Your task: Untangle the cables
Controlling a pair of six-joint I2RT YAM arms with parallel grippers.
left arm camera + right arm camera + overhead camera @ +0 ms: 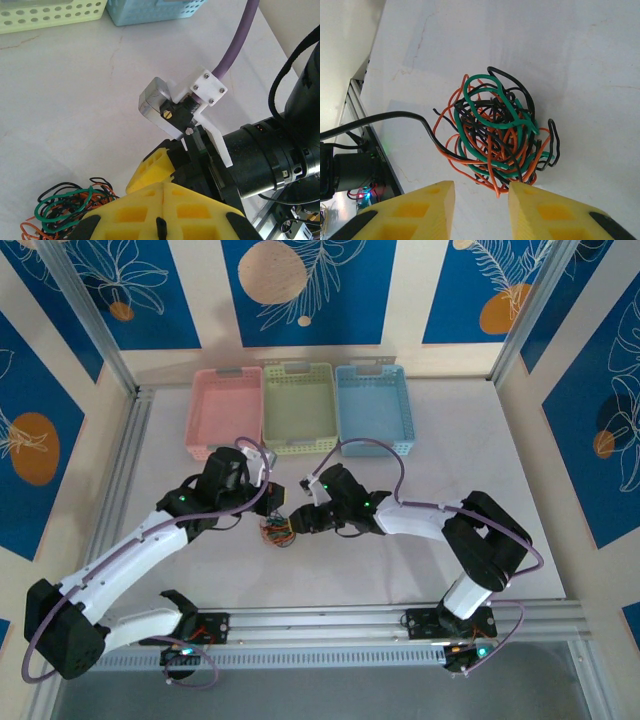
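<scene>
**Right gripper** [481, 192]: In the right wrist view the two yellow fingers [427, 205] stand apart with a clear gap between them, so the jaws are open. Nothing is clamped. The right-hand fingertip touches the lower edge of the cables [495, 135], and one orange strand end hangs into the gap.

**Cables:** The black, orange and green strands form one compact knot lying on the white table [580, 60], at 12 o'clock from the open jaws. A green loop rises at the 12 o'clock side of the knot. A black loop projects at its 3 o'clock side.

**Left gripper** [162, 189]: In the left wrist view the yellow fingers are pressed together along a single seam, so the jaws are closed. Whether a strand is pinched in the seam cannot be told. The knot [70, 207] lies at 9 o'clock from the fingertips.

**Top view:** The left gripper [272, 502] and the right gripper [303, 518] meet near the table centre. The knot [278, 533] sits at 6 o'clock from them.

**Surroundings:** At 12 o'clock, along the far table edge, stand a pink basket [222, 410], a green basket [296, 405] and a blue basket [373, 405], side by side.
</scene>
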